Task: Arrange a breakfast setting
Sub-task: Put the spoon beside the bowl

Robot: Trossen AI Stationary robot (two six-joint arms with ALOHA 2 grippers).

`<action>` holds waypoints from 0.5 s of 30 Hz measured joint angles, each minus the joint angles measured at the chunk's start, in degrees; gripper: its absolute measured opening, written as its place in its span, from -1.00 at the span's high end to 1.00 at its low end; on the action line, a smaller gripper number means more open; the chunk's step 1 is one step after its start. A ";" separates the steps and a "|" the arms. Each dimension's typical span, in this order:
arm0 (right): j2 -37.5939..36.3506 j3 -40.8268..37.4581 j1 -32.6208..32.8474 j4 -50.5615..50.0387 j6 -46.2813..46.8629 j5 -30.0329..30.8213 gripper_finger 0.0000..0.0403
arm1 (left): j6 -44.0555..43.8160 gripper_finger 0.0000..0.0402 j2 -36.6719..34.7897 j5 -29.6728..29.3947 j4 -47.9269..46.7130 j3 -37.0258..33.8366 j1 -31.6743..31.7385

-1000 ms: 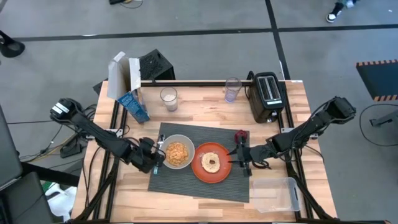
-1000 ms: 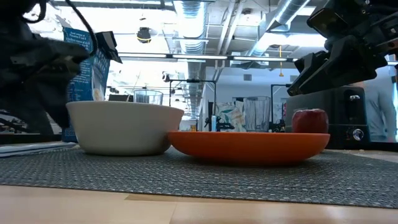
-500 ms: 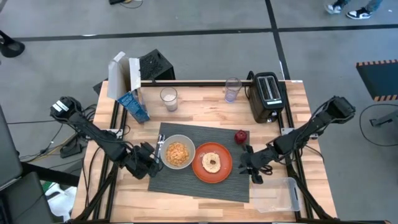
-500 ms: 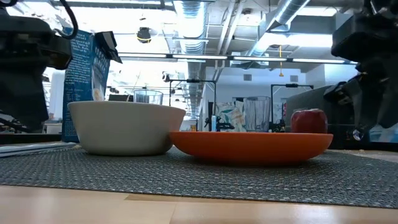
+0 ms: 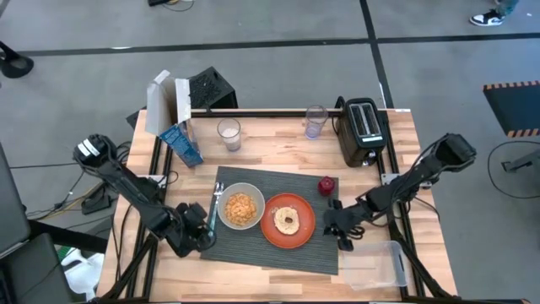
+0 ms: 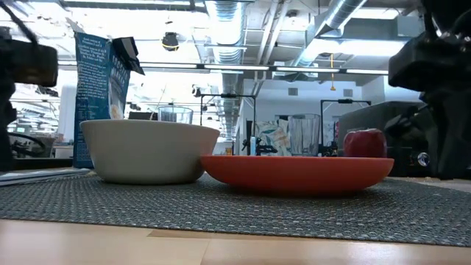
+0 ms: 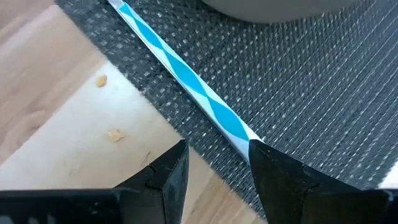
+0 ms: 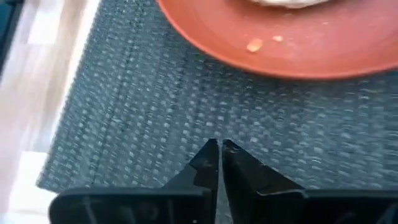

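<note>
Hovering at the placemat's edges, we see left gripper (image 7: 214,163) jaws apart beside the blue-handled spoon (image 7: 186,74), right gripper (image 8: 220,150) jaws together near the plate (image 8: 298,43).

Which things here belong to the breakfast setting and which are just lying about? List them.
Belong: placemat, bowl, plate, spoon, small red item.

Lying about: toaster, two glasses, blue carton, clear container.
</note>
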 joint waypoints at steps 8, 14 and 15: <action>6.05 0.01 -0.31 3.87 -1.44 0.86 0.87 | 1.21 0.23 4.18 0.67 3.11 0.22 -0.92; 6.01 0.01 -2.31 3.22 -1.93 -0.32 0.80 | 1.15 0.23 4.41 -0.03 3.35 0.13 -1.63; 5.73 0.01 -2.77 3.08 -2.15 -0.53 0.80 | 1.11 0.23 4.43 -0.05 3.35 0.13 -1.63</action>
